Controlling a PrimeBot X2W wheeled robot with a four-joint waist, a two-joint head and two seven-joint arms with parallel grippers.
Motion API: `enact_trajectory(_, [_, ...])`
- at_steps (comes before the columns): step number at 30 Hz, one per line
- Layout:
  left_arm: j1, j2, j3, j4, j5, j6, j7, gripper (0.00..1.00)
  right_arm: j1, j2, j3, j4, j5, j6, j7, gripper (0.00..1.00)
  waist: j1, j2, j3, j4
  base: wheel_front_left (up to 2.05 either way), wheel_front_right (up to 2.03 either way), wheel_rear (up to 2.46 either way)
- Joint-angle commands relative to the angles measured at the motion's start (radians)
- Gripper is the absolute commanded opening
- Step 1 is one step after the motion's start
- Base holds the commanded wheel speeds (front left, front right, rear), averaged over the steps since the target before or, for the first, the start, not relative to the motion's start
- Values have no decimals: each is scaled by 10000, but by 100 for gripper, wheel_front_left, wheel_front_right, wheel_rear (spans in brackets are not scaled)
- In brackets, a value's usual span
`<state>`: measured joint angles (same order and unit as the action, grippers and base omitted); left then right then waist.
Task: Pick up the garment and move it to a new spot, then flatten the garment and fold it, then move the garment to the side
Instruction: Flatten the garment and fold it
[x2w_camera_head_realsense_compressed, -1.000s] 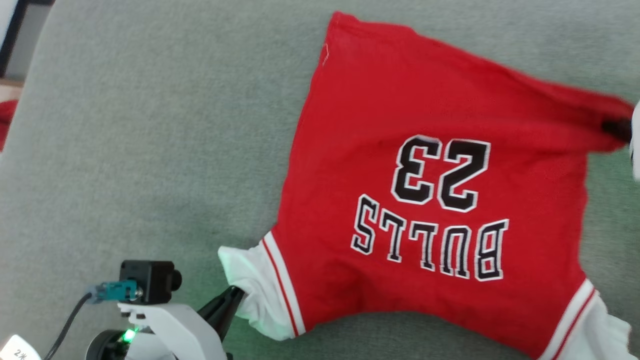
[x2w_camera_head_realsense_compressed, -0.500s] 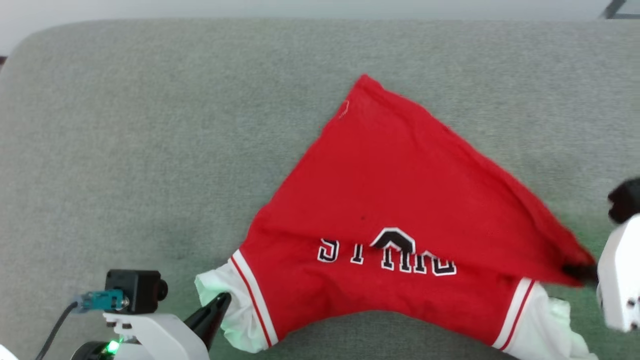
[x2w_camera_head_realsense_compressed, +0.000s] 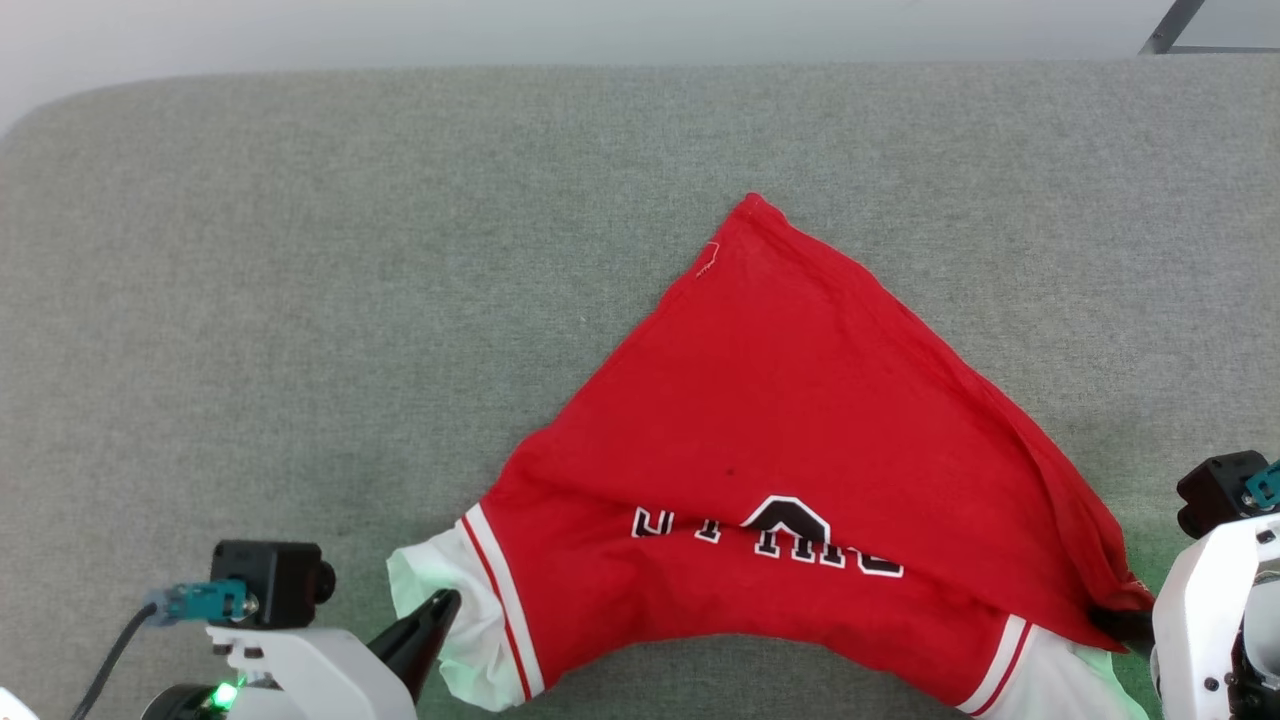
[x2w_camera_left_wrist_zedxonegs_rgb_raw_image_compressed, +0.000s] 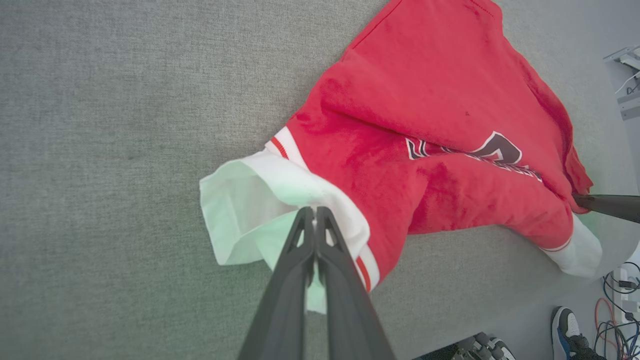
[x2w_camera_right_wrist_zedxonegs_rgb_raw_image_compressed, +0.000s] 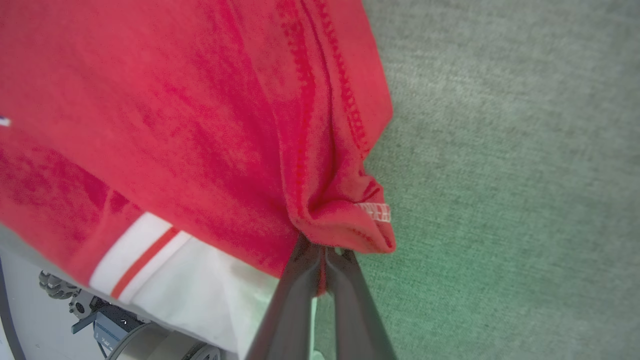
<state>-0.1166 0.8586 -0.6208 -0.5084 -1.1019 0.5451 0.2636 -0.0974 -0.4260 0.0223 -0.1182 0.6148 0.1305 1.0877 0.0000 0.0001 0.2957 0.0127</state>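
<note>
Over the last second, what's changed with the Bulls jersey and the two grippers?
The right gripper, shut on the hem corner of the jersey, drew it toward the robot, folding the red body over most of the number 23 and the BULLS lettering. The left gripper stayed shut on the white sleeve.

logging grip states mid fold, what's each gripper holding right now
Left gripper: closed on the garment, pinching its white sleeve.
Right gripper: closed on the garment, pinching a red hem corner.
</note>
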Motion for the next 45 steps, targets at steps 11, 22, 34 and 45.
enact_trajectory(11, [-117, -68, -17, 53, 59, -67, -45, 0, -118, 162, -289, -203, -291, 4, -383, 100, 0, -1, 9, -43, 0, 0, 0])
enact_trajectory(22, [-469, -306, -205, 138, 234, -282, -25, 0, -1844, -562, 270, -2568, -551, 6, -1457, 100, 0, -1, 250, 291, 0, 0, 0])
enact_trajectory(34, [-1710, -1148, -858, 704, 574, -1099, 321, 0, -6311, -915, 3339, 903, -138, 6, -3041, 100, 0, -1, 889, 1605, 0, 0, 0])
enact_trajectory(45, [-2683, -2130, -1402, 1576, 761, -1891, 371, 0, -8854, -1329, 6006, 4257, 598, 6, -2362, 100, 0, -1, 1445, 2903, 0, 0, 0])
